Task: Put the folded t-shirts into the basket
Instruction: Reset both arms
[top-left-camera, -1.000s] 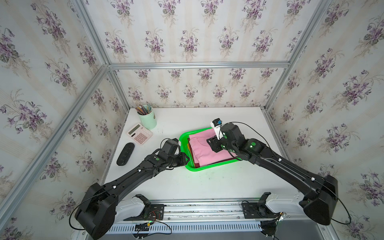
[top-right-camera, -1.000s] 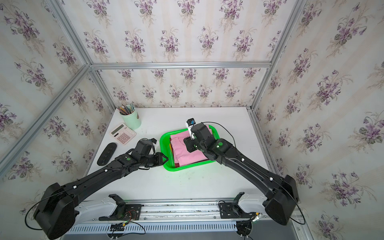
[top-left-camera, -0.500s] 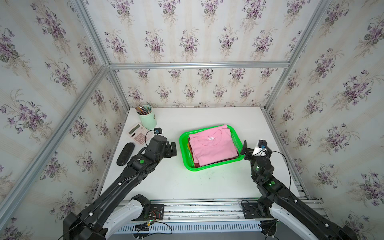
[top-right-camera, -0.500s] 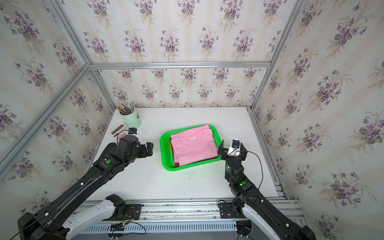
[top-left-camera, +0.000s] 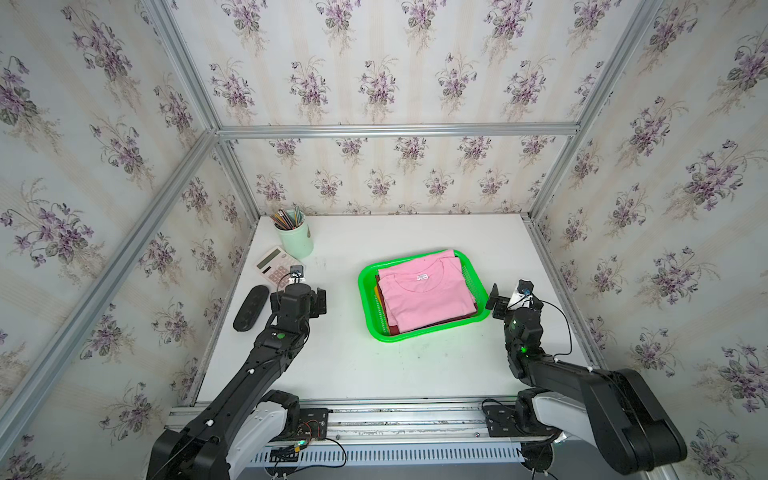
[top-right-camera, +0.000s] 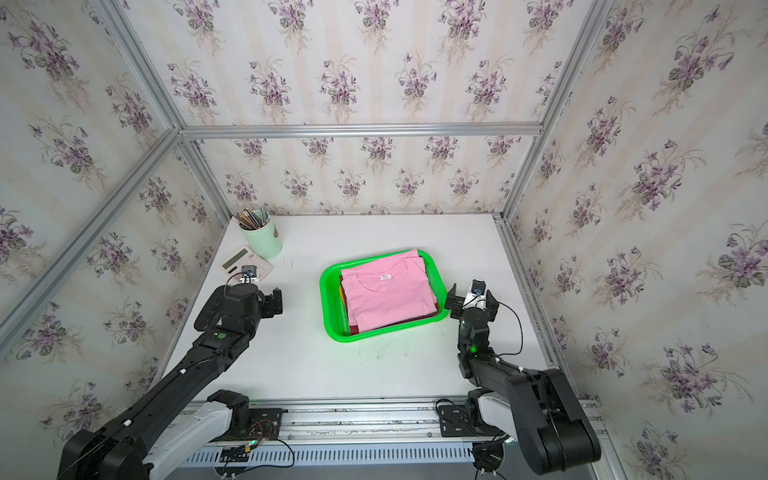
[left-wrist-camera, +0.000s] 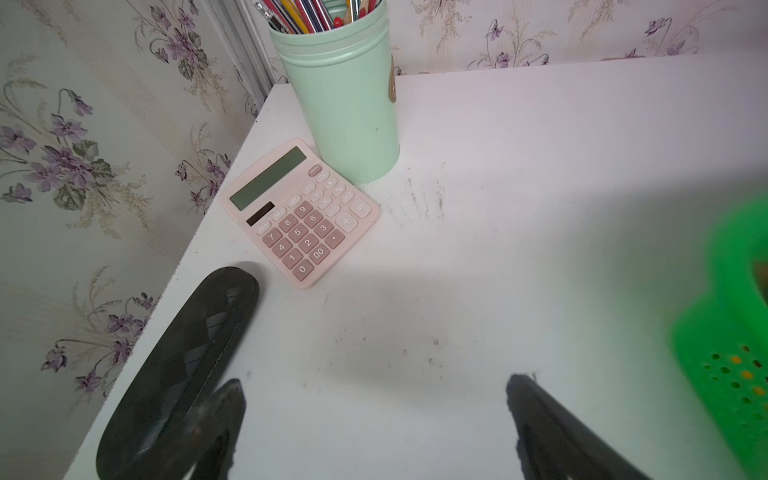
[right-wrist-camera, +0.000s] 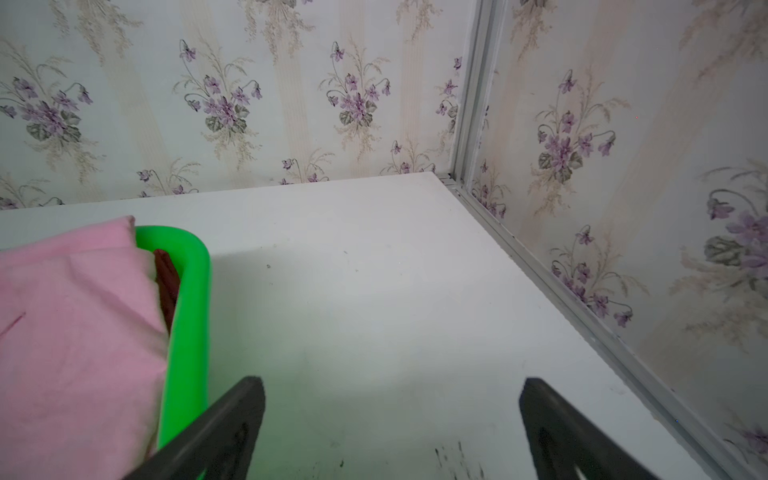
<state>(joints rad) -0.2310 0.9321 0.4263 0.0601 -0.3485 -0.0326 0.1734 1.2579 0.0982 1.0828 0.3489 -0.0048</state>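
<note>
Let go by both arms, which have drawn back, the folded t-shirts (top-left-camera: 424, 293) lie stacked inside the basket (top-left-camera: 365, 297), pink on top, dark red beneath. The right gripper (right-wrist-camera: 390, 382) hangs just beside the basket, the left gripper (left-wrist-camera: 374, 384) well apart from it, near the calculator (top-left-camera: 276, 266); both jaws stand apart, empty. The task looks finished.

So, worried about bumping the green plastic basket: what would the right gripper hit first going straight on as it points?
Probably only the white tabletop: the open right gripper points past the green plastic basket, not into it; depth unclear.
</note>
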